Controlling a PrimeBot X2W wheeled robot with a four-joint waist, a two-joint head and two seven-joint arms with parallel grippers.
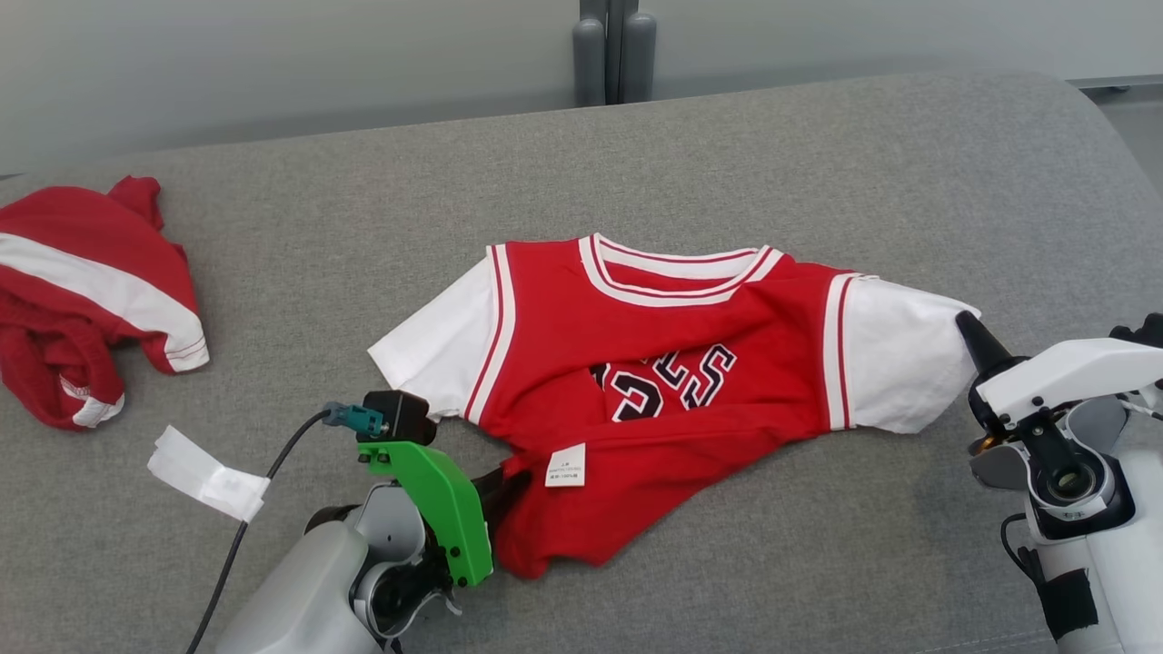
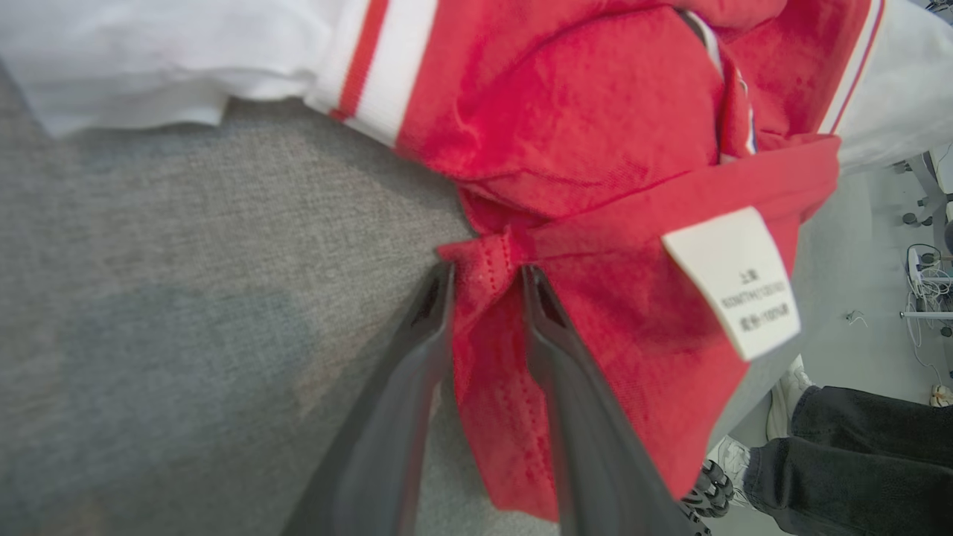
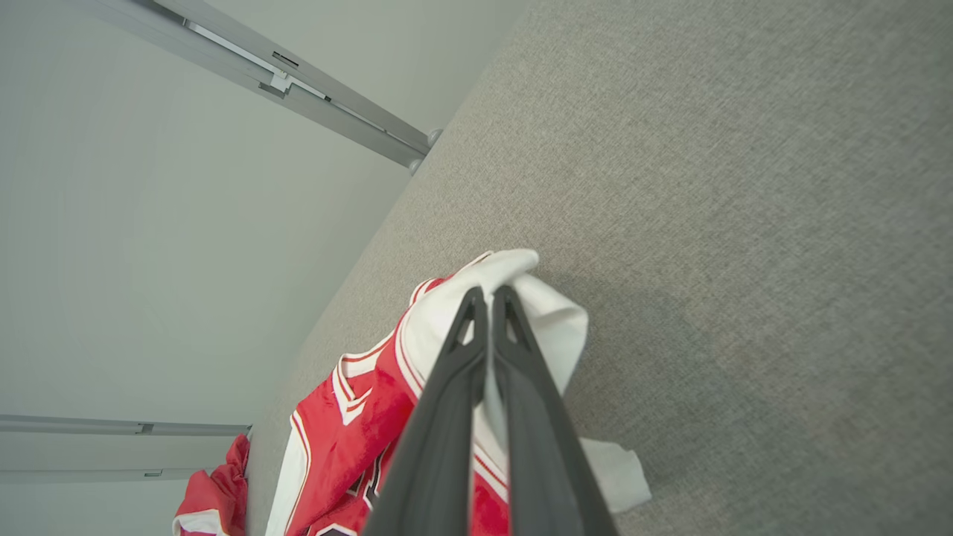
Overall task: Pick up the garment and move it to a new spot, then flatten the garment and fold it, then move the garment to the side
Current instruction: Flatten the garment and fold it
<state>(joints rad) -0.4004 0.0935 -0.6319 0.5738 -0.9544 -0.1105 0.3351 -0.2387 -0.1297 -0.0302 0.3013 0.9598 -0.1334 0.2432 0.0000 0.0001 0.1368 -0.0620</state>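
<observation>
Desk scene: a red jersey [image 1: 672, 363] with white short sleeves and striped white trim lies front-up, collar toward the top of frame, at ctr of a wide desk [image 1: 818, 163] covered in grey woven fabric w/ a rounded corner at upper right. Its lower hem is rucked up and folded over, w/ a small white printed label [image 1: 565, 465] showing on the fold. A crease part-hides the black-and-white lettering.

Lower left of the head view, the left tool [image 1: 502, 483], fitted w/ a bright green plastic bracket [image 1: 441, 513] and a black cable [image 1: 259, 495], has its two dark fingers narrowed onto the hem's lower-left corner. The wrist view shows red cloth bunched betw. them, touching both.

At the right edge of frame, the right tool [image 1: 966, 327] is closed tight, tips pinching the edge of the jersey's white sleeve, which peaks up around them in the wrist view.

Upper left, well apart from the jersey, a crumpled red garment with a broad white band [image 1: 91, 272] sits near the desk's edge. A strip of white tape [image 1: 204, 472] lies lower in frame.

Bkgd: a plain pale grey wall [image 1: 273, 54], grey upright posts [image 1: 613, 45] behind the desk at top ctr, and metal rails [image 3: 298, 82] along the wall in the right wrist view. Lower right of the left wrist view, beyond the desk edge, are a person's legs in dark trousers [image 2: 856, 454] and sneakers [image 2: 711, 487].
</observation>
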